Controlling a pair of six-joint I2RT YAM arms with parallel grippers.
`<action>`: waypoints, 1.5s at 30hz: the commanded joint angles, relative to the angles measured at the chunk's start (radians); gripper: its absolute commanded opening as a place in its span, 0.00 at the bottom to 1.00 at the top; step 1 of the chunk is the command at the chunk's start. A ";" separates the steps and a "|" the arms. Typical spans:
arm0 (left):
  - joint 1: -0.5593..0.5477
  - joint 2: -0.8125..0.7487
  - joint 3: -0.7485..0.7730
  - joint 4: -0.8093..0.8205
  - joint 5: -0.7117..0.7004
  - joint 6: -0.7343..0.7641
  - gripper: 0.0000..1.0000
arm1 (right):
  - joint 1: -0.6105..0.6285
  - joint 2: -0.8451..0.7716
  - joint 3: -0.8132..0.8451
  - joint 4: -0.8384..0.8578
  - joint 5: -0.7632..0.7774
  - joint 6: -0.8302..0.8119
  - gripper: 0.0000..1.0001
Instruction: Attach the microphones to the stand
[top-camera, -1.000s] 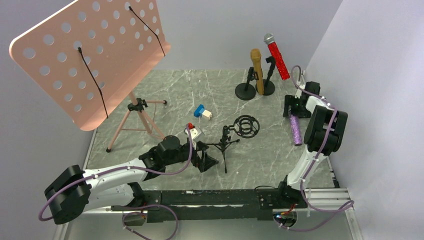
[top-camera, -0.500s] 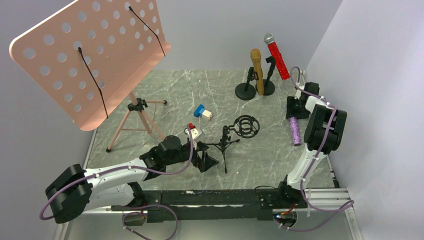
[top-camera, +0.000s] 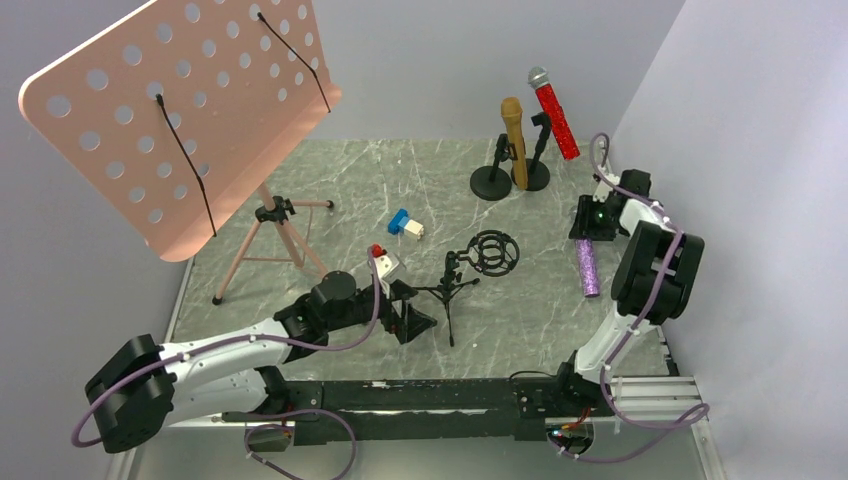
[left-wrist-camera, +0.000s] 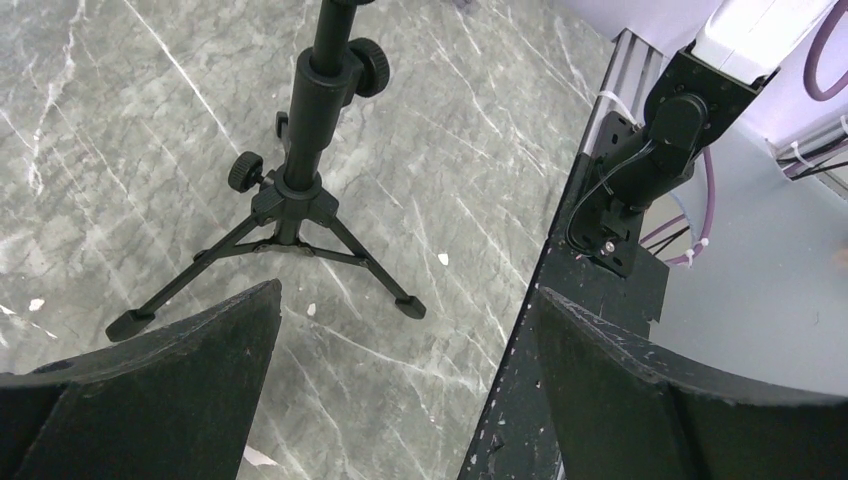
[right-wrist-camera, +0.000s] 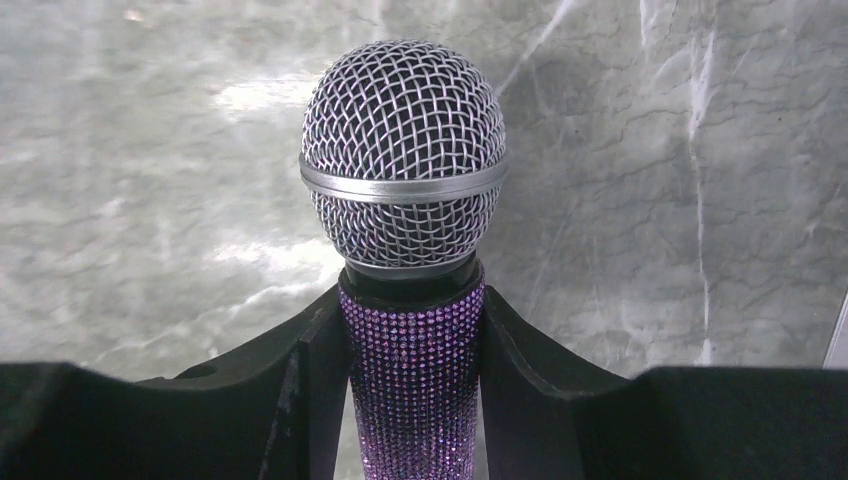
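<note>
Right gripper (right-wrist-camera: 412, 318) pinches purple mic (right-wrist-camera: 404, 150) at neck, well right of tripod stand (top-camera: 450, 290); end-held body may pivot or slip.

Grey marbled desk (top-camera: 400, 175). Bore a pink music stand (top-camera: 180, 120) on its tripod at left, a blue block (top-camera: 404, 224) near the middle, a black tripod stand (top-camera: 450, 292) toward the front, and two round-base stands (top-camera: 491, 183) side by side at the back. Showed a purple mic (top-camera: 587, 268) by the right edge; resting or lifted, could not be told.
</note>
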 joint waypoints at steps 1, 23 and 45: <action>0.002 -0.033 -0.006 0.028 0.008 -0.015 0.99 | -0.029 -0.118 0.009 -0.024 -0.194 -0.037 0.14; 0.069 -0.108 0.164 0.013 0.164 -0.115 0.99 | -0.067 -0.521 0.101 -0.237 -0.895 -0.356 0.11; 0.096 0.254 0.599 0.288 0.188 -0.120 0.99 | 0.344 -0.383 0.203 2.046 -1.019 1.701 0.11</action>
